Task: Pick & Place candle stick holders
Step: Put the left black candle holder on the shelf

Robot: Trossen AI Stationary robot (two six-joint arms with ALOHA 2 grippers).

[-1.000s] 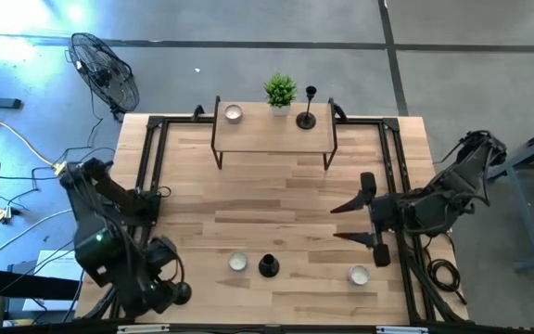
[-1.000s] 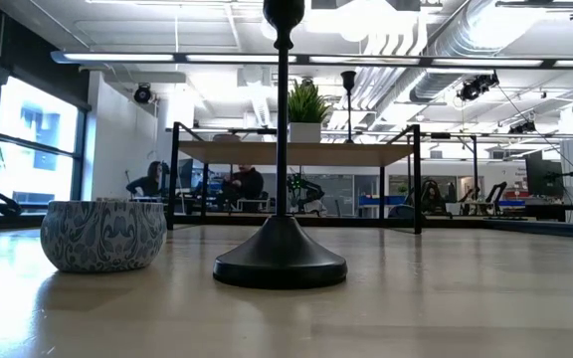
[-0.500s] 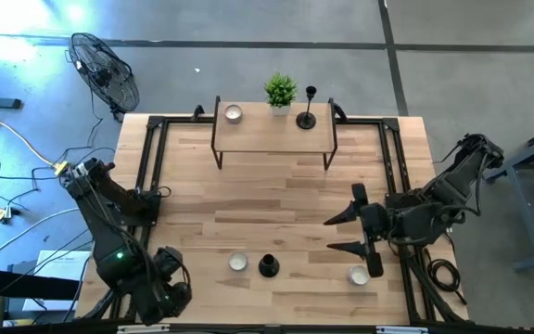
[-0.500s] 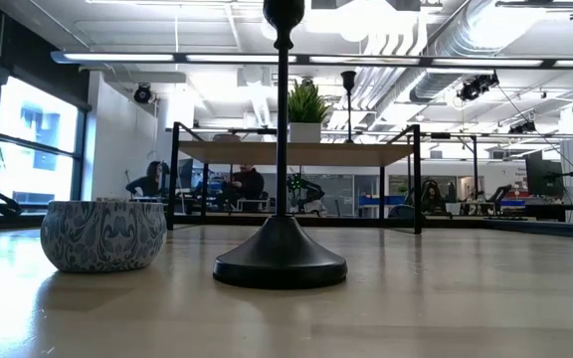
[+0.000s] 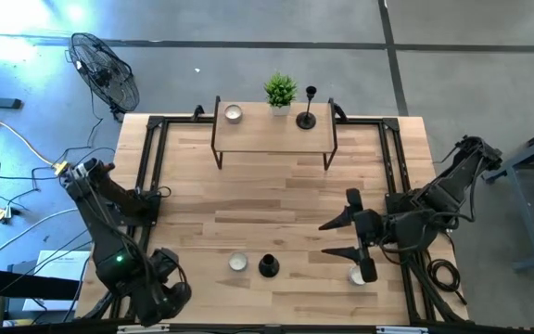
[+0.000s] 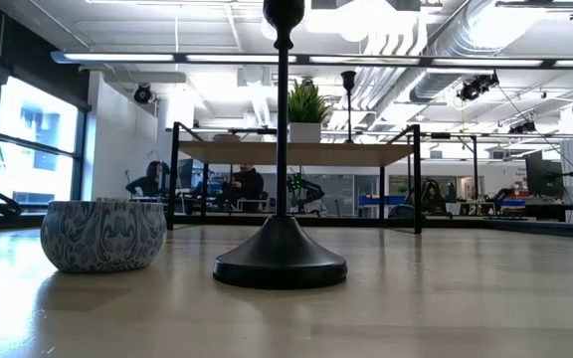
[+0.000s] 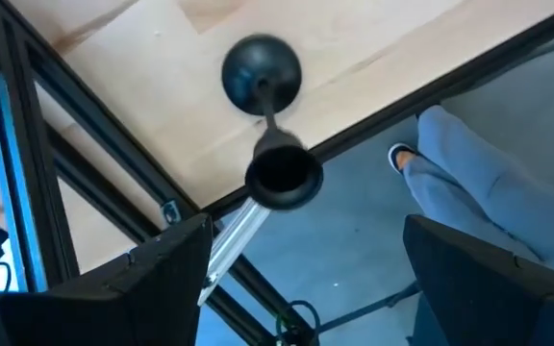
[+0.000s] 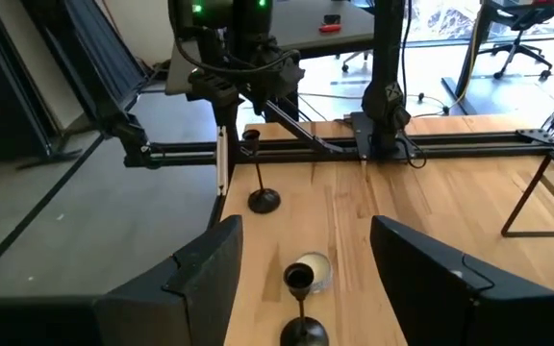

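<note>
Pincers first: we see the right pincer (image 5: 342,238) part open and empty, at 3 o'clock from the candle stick holder (image 5: 268,266) near the desk's (image 5: 276,195) front edge. Second holder (image 5: 307,118) stands on the shelf (image 5: 248,139) at 12 o'clock. Left pincer (image 7: 296,264) is open, empty, off the front-left corner.

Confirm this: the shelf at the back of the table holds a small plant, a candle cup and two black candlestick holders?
Not quite. The high view shows the shelf holding the plant, the candle cup and only one black candlestick holder, not two.
</note>
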